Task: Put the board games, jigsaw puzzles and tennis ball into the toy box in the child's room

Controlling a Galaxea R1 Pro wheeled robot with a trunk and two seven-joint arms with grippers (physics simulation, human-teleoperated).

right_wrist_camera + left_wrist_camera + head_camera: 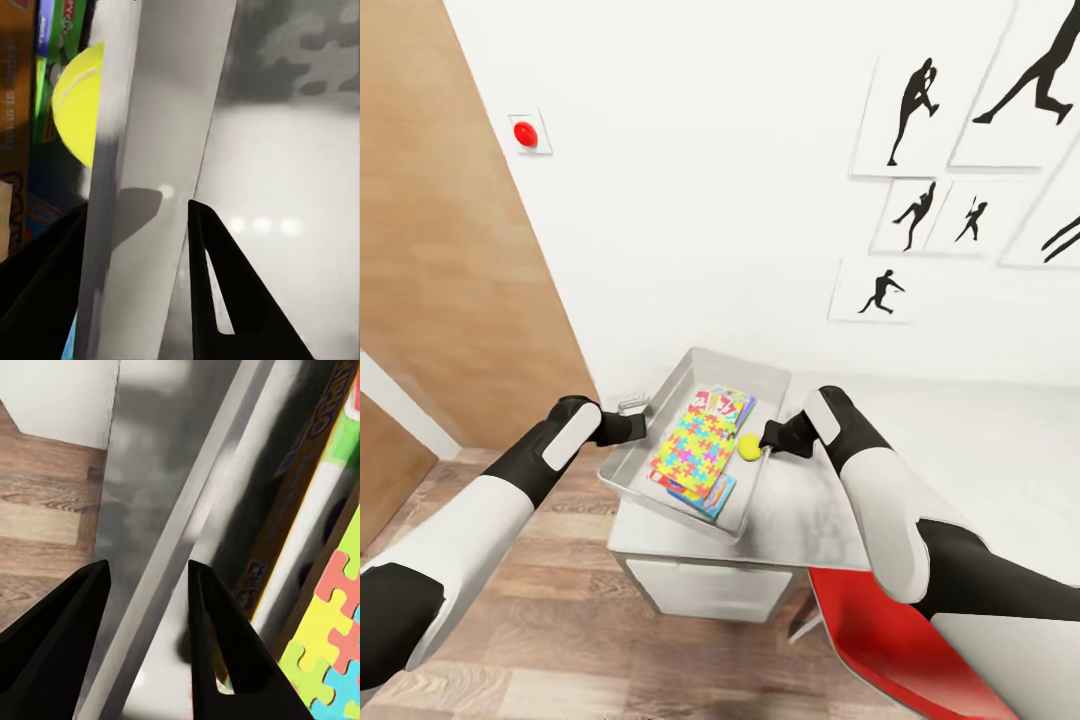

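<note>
Your toy box (765,385) sits on the near end of the table (810,520), its left long rim overhanging the table edge above the wood floor (560,620). Inside, a puzzle (698,447) lies on top of the stacked board games (728,402), whose printed edges peek out at the far and near ends. The ball (749,447) rests inside the box against the right wall, just beside the puzzle.

Your left gripper (636,425) straddles the left rim: in the left wrist view its fingers (217,637) are spread with the rim (180,547) running between them, one finger outside and one inside the box. Your right gripper (768,440) does the same on the right rim, fingers (225,292) parted either side of the flange (161,112), the ball (79,101) just beyond. Whether the pads touch the rim, you cannot tell.

Bare tabletop lies to the box's right. A red chair (900,640) stands close under your right forearm, and the wall (710,200) is just behind the box.
</note>
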